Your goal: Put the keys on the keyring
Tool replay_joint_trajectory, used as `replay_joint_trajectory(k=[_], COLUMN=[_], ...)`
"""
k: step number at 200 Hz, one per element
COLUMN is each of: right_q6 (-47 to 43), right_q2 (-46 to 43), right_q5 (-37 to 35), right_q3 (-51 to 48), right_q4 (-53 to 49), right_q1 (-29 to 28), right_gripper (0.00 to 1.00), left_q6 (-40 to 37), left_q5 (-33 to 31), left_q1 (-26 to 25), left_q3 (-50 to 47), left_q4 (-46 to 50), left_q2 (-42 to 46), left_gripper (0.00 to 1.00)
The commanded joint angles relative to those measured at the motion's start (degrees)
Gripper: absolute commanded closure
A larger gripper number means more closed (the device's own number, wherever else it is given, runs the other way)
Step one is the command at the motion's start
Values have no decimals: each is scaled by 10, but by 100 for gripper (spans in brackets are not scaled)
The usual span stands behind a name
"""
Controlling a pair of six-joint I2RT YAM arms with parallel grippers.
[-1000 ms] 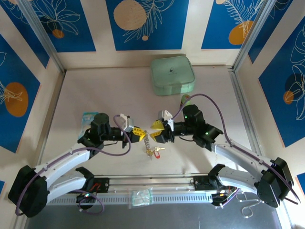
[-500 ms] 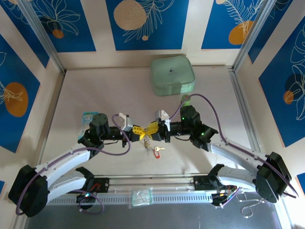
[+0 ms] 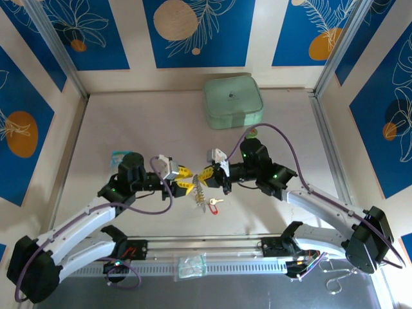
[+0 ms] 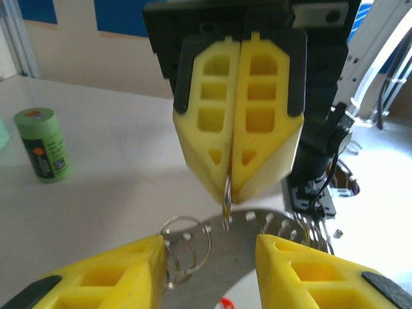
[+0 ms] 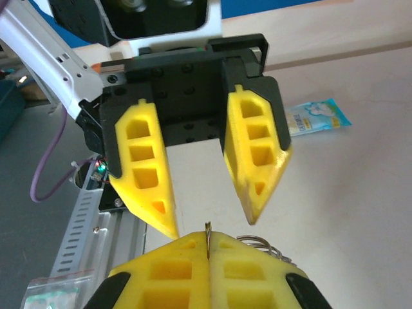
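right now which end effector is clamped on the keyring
The right end effector: its yellow fingers are pressed shut on the keyring, while the left end effector stands open.

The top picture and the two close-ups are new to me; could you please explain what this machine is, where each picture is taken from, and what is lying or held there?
This is a robot with two arms bolted at the near edge of a table. The top picture looks down from above and behind the arms. Each close-up comes from a camera on one wrist, looking past that arm's own yellow fingers. The arms meet mid-table. The right tool is shut, pinching a thin wire loop of the keyring, a silvery band carrying small rings. The left tool stands open, with one finger on each side of that band. A red-headed key shows just below them. Also on the table are a pale green case, a green cylinder and a blue-and-white packet.
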State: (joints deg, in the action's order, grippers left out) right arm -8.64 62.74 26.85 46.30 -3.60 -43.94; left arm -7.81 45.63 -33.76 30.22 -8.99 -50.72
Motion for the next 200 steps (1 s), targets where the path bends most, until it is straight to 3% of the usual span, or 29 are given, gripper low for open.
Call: replay_joint_trajectory(k=[1, 70, 116, 200], right_q6=[-85, -234, -264, -284], right_q2=[9, 90, 127, 166], right_q5=[-27, -83, -84, -148], right_q3=[61, 234, 289, 334], right_q4=[-129, -352, -401, -446], right_q1=[-12, -42, -55, -86], right_gripper=[100, 100, 100, 100], left_q6=[-91, -132, -132, -107], left_q5=[-24, 21, 19, 41], left_q1=[1, -3, -8, -8], left_q3=[38, 87, 85, 82], left_q4=[129, 153, 142, 111], left_q2=[19, -29, -37, -41], left_gripper=[59, 59, 64, 71])
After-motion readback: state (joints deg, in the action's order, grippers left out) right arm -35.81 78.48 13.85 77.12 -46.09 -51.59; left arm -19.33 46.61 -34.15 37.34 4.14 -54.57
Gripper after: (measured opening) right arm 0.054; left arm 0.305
